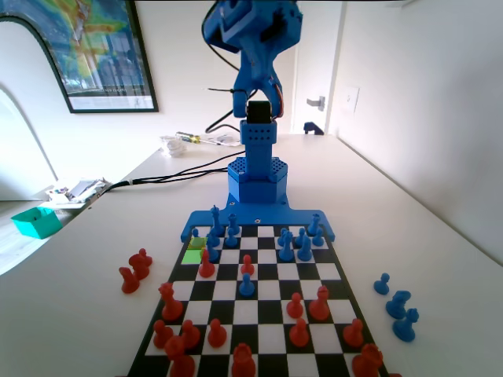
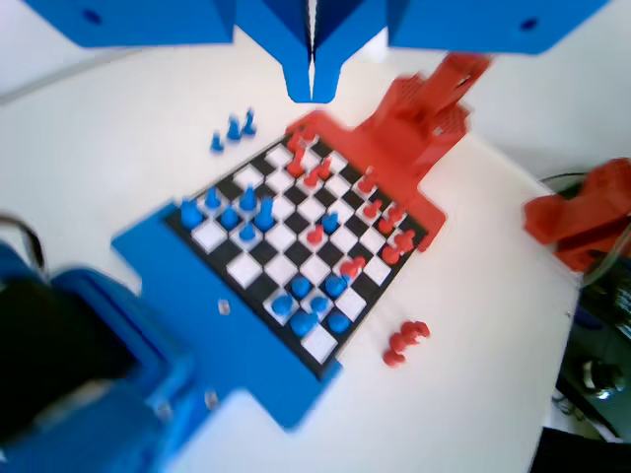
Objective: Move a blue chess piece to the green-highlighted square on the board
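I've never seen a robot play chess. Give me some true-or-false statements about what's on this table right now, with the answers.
1. The pincer hangs high above the board, shut and holding nothing. True.
2. A piece already stands on the green square. False: it is bare.
3. Three blue pieces stand off the board on the table, at the fixed view's right. True.
4. Every red piece is on the board. False: a few red pieces stand on the table at the fixed view's left.
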Robot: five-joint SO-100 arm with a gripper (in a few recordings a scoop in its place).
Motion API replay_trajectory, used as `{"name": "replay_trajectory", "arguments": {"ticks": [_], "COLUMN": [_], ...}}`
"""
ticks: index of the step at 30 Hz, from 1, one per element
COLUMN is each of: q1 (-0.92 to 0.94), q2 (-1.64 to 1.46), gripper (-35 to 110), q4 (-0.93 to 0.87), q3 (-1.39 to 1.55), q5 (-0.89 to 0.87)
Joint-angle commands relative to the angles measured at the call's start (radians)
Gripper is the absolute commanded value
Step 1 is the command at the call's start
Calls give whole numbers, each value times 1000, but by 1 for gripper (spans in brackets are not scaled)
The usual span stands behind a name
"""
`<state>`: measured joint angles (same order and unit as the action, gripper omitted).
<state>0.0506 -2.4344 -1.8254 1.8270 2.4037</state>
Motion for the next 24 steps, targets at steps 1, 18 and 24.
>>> {"name": "replay_trajectory", "arguments": {"ticks": [1,18,24], "q1": [115,445,465], "q2": [141,657,718], "gripper": [1,4,8], "q4": [-25,44,175], "q3": [-74,-166,-146], "q5": [186,364,295]}}
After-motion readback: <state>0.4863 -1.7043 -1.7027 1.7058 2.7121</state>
